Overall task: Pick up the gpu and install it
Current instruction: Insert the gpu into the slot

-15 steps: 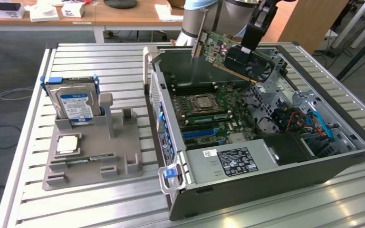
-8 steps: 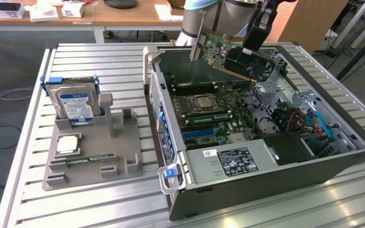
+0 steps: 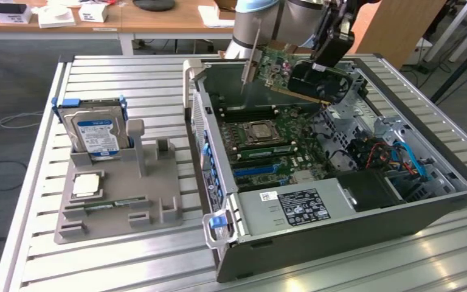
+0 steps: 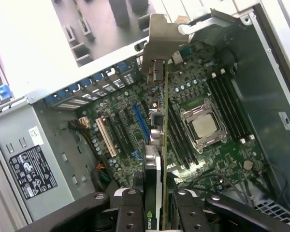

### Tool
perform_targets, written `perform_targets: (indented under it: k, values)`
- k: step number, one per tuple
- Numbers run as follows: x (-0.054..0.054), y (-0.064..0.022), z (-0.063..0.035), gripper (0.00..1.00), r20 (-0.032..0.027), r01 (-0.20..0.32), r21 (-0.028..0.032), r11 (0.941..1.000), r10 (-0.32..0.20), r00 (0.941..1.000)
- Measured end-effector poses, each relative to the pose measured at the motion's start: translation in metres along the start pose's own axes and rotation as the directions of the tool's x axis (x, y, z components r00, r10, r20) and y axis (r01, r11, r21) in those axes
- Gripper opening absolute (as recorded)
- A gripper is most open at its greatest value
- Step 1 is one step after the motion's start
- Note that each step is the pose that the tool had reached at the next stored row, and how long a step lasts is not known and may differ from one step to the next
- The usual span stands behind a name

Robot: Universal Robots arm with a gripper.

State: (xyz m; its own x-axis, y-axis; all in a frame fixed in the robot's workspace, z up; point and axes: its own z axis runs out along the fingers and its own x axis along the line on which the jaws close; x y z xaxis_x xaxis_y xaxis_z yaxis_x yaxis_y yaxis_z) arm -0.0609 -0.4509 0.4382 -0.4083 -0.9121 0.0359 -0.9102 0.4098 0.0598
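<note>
1. Pinching the gpu (image 3: 298, 76) between its two fingers, the gripper (image 3: 325, 61) holds the card in the air above the far end of the open computer case (image 3: 339, 231). The jaws are partly closed and pressed against both faces of the card.
2. In the wrist view the gpu (image 4: 158, 140) is seen edge-on and clamped in the gripper (image 4: 157, 195). Its long axis runs straight away from the claw to the silver bracket (image 4: 162, 38) at the far end.
3. In the exterior view the silver bracket (image 3: 252, 58) points toward the exterior view's left, at the side of the case with the rear-panel openings.
4. The card is not seated. It hangs well clear of the motherboard (image 3: 274, 146).
5. What matters is the offset. The blue expansion slot (image 4: 140, 125) lies beside the card's line, on the power supply (image 4: 34, 164) side. The CPU socket (image 4: 203, 126) lies on the other side.
6. As I judge it, the slot's axis is slightly skewed from the card's edge, not parallel to it.
</note>
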Motion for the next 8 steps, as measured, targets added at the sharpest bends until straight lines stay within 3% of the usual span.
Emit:
perform_targets:
  k: [4, 8]
  values:
    - [0.0000, 0.0000, 0.0005, 0.27, -0.0045, 0.073, 0.0025, 0.9973, -0.073, 0.9973]
    - [0.0000, 0.0000, 0.0009, 0.27, -0.0091, 0.145, 0.0046, 0.9895, -0.145, 0.9895]
